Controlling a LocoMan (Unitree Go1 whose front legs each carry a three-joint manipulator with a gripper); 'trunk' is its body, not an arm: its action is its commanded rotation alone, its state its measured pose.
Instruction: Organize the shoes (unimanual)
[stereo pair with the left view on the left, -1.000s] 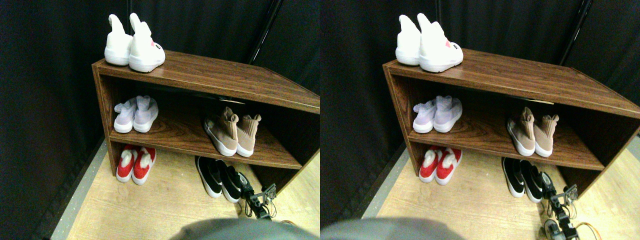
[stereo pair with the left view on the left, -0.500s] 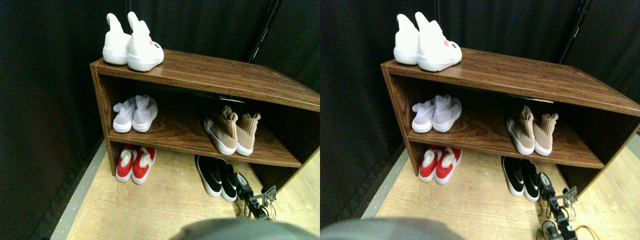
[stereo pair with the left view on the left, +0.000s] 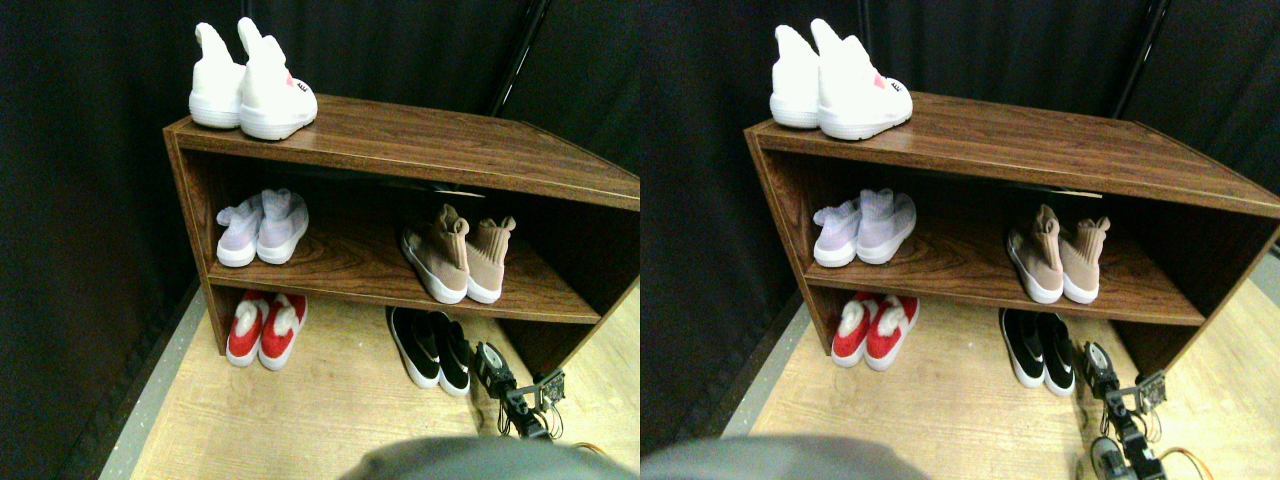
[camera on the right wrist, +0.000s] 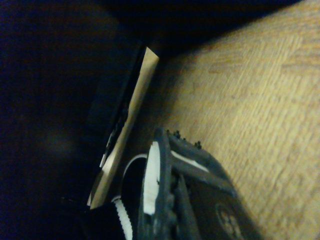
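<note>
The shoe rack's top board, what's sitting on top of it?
On the shoe rack, only a pair of white high-top shoes stands at its left end. Its far back edge lies in shadow.

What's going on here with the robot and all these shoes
A legged robot is tidying shoes at a wooden shelf. Its right tool is low on the floor, right beside the black slip-ons under the shelf. Whether it grips one cannot be told. The tan sock-shoes sit paired on the middle board, pale lilac ones to their left, red ones on the floor below, white ones on top.
</note>
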